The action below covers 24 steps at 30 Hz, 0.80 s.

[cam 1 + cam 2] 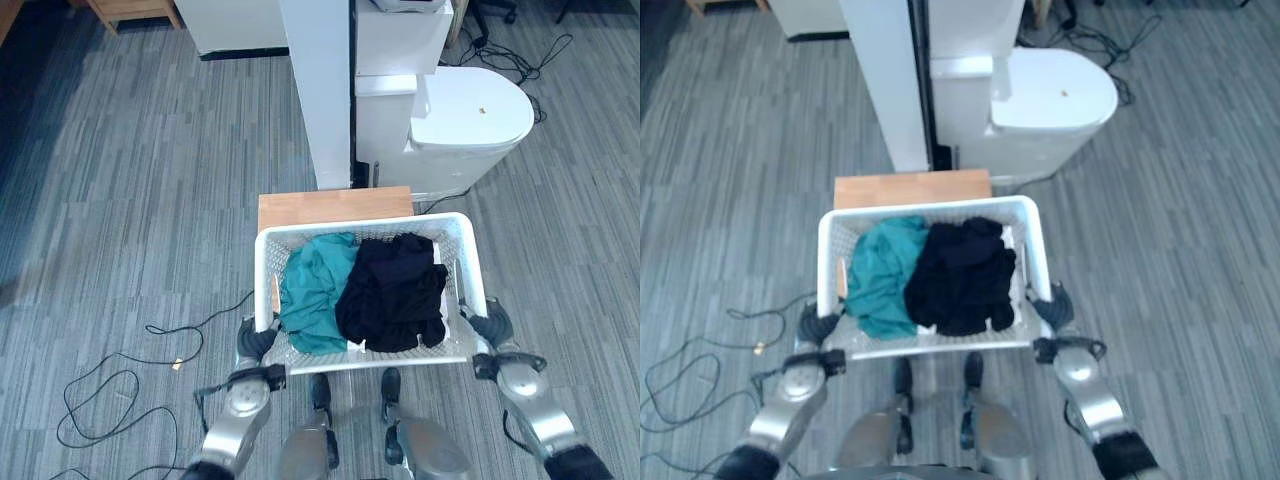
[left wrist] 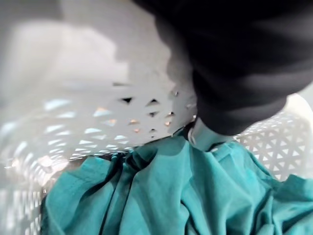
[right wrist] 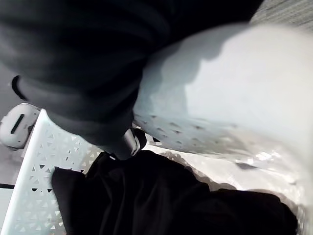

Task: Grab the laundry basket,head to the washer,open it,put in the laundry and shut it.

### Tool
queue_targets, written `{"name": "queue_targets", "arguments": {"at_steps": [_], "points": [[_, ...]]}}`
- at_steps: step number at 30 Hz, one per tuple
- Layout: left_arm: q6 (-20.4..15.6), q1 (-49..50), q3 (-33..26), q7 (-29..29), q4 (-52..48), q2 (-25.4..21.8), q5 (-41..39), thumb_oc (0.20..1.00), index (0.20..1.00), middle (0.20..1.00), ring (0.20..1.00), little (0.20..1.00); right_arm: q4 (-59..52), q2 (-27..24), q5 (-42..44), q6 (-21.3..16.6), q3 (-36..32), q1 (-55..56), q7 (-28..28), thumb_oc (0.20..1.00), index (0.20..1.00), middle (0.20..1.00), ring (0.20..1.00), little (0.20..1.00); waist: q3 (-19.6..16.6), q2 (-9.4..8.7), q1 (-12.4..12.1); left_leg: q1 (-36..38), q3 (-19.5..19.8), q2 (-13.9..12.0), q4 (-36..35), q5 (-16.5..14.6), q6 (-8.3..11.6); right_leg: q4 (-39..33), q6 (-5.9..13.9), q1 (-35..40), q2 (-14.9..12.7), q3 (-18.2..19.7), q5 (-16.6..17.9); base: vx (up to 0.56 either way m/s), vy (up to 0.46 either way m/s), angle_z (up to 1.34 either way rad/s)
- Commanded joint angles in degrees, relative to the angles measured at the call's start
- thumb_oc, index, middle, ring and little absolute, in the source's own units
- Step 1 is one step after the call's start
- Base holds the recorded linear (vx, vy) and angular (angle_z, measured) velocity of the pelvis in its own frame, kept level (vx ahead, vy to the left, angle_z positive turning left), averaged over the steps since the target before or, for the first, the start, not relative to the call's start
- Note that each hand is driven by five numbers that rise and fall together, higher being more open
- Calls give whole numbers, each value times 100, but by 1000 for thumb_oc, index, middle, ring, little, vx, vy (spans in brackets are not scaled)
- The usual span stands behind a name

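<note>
The white laundry basket [image 1: 462, 262], its walls pierced with small triangular holes, is held up in front of the robot between both hands, its far rim over the near edge of a low wooden table [image 1: 335, 208]. Inside it lie two garments side by side: a teal cloth [image 1: 314, 290] fills the left half, and a black cloth [image 1: 393, 290] fills the right half, lying well below the rim. The basket's long axis runs from left to right in front of the robot, and its open top faces straight up. The left hand [image 1: 254, 342] sits against the basket's near left corner and the right hand [image 1: 492, 325] against the near right side wall. Only their dark covers show there, and in the wrist views a dark blurred mass hides the fingers, so whether they curl round the rim cannot be told. Beyond the table stands a white column [image 1: 318, 90] and, beside it, a white rounded appliance [image 1: 470, 115]; all rest on grey striped carpet [image 1: 130, 200].
</note>
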State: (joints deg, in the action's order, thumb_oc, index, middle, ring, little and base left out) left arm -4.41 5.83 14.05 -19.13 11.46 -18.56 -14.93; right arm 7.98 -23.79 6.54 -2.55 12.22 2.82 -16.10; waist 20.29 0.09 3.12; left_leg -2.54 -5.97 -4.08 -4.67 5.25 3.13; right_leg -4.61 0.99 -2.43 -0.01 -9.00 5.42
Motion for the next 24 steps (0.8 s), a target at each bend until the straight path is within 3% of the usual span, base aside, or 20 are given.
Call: {"name": "queue_targets", "arguments": {"at_steps": [1, 6, 9, 13, 17, 18, 19, 20, 21, 23, 24], "points": [[-409, -411, -376, 830, 121, -135, -269, 200, 200, 200, 200, 200, -54, -106, 326, -661, -304, -342, 589, 200, 200, 200, 200, 200, -782, -158, 105, 176, 4, 117, 555, -759, 23, 454, 413, -104, -213, 206, -763, 54, -14, 2], [-384, -7, -382, 972, -361, -242, -172, 200, 200, 200, 200, 200, -439, -128, 263, -652, -473, 105, 708, 200, 200, 200, 200, 200, -857, -181, 154, 185, 496, 248, 747, -890, 7, 484, 391, -2, -223, 347, -775, -10, 35, -3], [-358, 74, -305, 1066, -443, -270, -135, 200, 200, 200, 200, 200, -560, -98, 319, -641, -514, 285, 786, 200, 200, 200, 200, 200, -960, -140, 246, 291, 422, 241, 646, -941, -29, 460, 434, 26, -241, 392, -751, 29, 127, -8], [-279, 86, -163, 1181, -609, -350, 42, 200, 200, 200, 200, 200, -634, -11, 383, -605, -545, 381, 815, 200, 200, 200, 200, 200, -1013, -135, 464, 430, -2, 293, 608, -1057, -163, 429, 572, -103, -232, 820, -530, -42, 163, -54], [-311, -76, -142, 1177, -703, -489, 129, 200, 200, 200, 200, 200, -595, 85, 439, -599, -488, 271, 799, 200, 200, 200, 200, 200, -899, -178, 591, 458, -748, 252, 650, -1190, -289, 714, 765, -592, -116, 1252, -352, -127, 116, -118], [-333, -135, -162, 1166, -746, -538, 157, 200, 200, 200, 200, 200, -579, 113, 406, -607, -441, 223, 791, 200, 200, 200, 200, 200, -843, -202, 563, 466, -1028, 196, 678, -1229, -293, 821, 813, -741, -156, 1063, -324, -84, 15, -211], [-367, -160, -234, 1148, -859, -556, 186, 200, 200, 200, 200, 200, -617, 171, 350, -616, -383, 184, 773, 200, 200, 200, 200, 200, -857, -159, 416, 647, -1603, 4, 702, -1412, -227, 988, 811, -791, -539, -282, -529, -114, -40, -321], [-369, -165, -236, 1146, -859, -550, 187, 200, 200, 200, 200, 200, -625, 166, 349, -615, -384, 184, 773, 200, 200, 200, 200, 200, -828, -206, 424, 601, -1691, 17, 725, -1305, -241, 996, 753, -831, -574, -333, -445, 2, -67, -381], [-346, -212, -297, 1142, -855, -520, 157, 200, 200, 200, 200, 200, -621, 212, 363, -627, -359, 151, 747, 200, 200, 200, 200, 200, -881, -142, 299, 730, -1993, -126, 761, -1407, -176, 1227, 684, -761, -884, -1405, -664, -18, -97, -260], [-325, -223, -327, 1141, -788, -468, 167, 200, 200, 200, 200, 200, -608, 231, 357, -639, -295, 97, 747, 200, 200, 200, 200, 200, -939, -183, 232, 814, -2396, -221, 864, -1436, -150, 1282, 620, -638, -1126, -2118, -744, 66, -153, -163], [-292, -190, -282, 1197, -774, -449, 193, 200, 200, 200, 200, 200, -638, 240, 351, -608, -283, 121, 776, 200, 200, 200, 200, 200, -948, -201, 268, 884, -2497, -239, 907, -1475, -138, 1332, 587, -681, -1118, -2042, -747, 121, -206, -207]]}}
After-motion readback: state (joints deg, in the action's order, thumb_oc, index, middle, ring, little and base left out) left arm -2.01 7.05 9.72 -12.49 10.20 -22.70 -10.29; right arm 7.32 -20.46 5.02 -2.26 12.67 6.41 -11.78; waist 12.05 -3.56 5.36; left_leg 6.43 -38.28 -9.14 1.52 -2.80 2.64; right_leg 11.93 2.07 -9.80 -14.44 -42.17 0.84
